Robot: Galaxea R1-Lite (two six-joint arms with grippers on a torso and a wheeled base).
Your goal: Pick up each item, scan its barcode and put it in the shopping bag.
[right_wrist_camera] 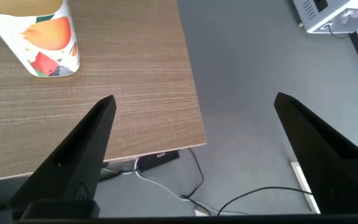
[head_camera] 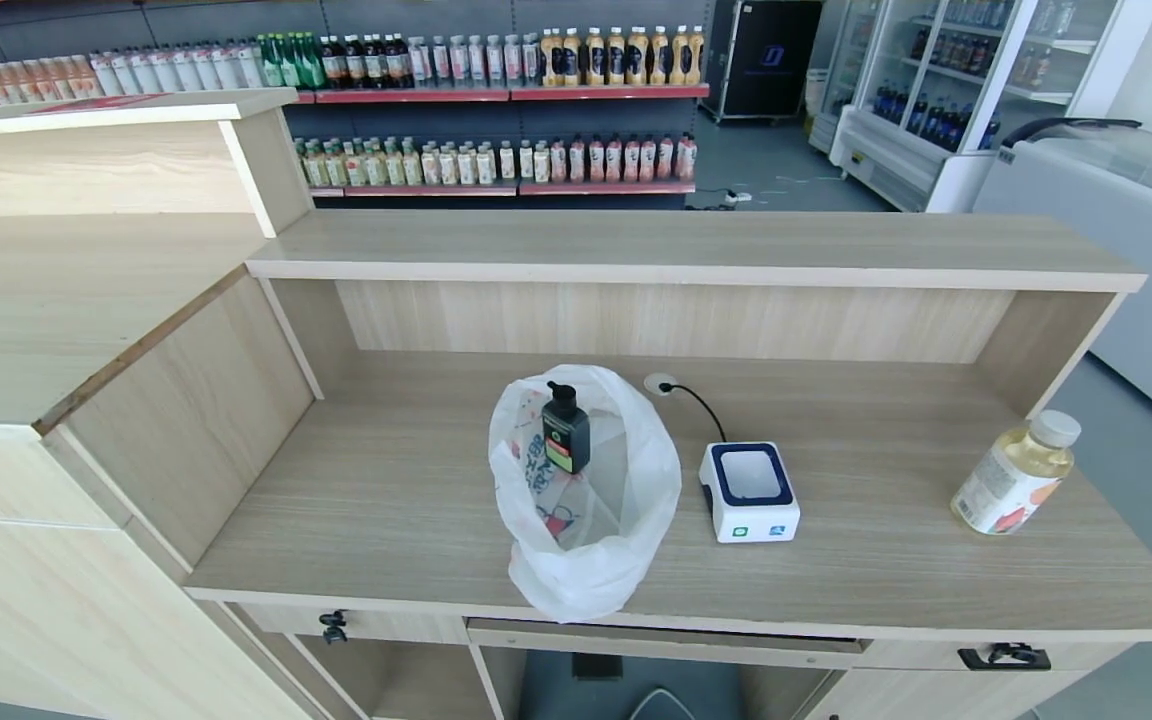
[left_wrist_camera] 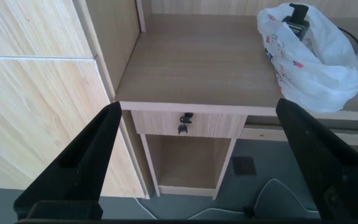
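A white plastic shopping bag [head_camera: 586, 500] stands open in the middle of the wooden counter [head_camera: 386, 500], with a dark pump bottle [head_camera: 565, 428] upright inside it. In the left wrist view the shopping bag [left_wrist_camera: 316, 62] and the pump bottle [left_wrist_camera: 298, 20] show again. Right of the bag sits a white barcode scanner [head_camera: 749, 490] with a blue-framed window. A bottle of yellow drink [head_camera: 1014, 475] with a white cap stands near the counter's right end, and its labelled base [right_wrist_camera: 39, 40] appears in the right wrist view. My left gripper [left_wrist_camera: 194, 162] is open below the counter's front left. My right gripper [right_wrist_camera: 194, 162] is open off the counter's right edge, close to the drink bottle.
A raised shelf [head_camera: 686, 250] runs along the counter's back, and a tall wooden cabinet [head_camera: 86, 300] walls off its left side. A black cable [head_camera: 701, 405] runs from the scanner to a hole at the back. Drawers with black handles [head_camera: 1004, 656] sit under the counter.
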